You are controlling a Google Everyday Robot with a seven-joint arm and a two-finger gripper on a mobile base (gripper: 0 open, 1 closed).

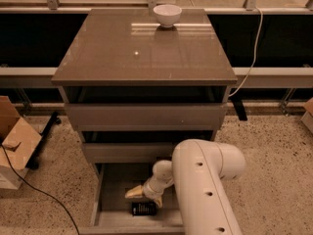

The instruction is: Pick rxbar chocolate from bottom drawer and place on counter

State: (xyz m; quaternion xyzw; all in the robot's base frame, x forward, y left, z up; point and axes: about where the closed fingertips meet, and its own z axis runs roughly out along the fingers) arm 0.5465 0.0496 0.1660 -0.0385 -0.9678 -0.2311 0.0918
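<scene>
The rxbar chocolate (144, 209) is a small black bar lying flat on the grey floor of the open bottom drawer (112, 190). My gripper (136, 194) reaches down into that drawer from the right and hovers just above and behind the bar, its pale fingers spread wide. The glossy grey-brown counter (146, 48) tops the cabinet above. My white arm (205, 185) covers the drawer's right side.
A white bowl (167, 14) stands at the counter's back edge. Two shallower drawers (146, 116) sit partly pulled out above the bottom drawer. A cardboard box (14, 146) and a black cable lie on the speckled floor at left. A white cable hangs at right.
</scene>
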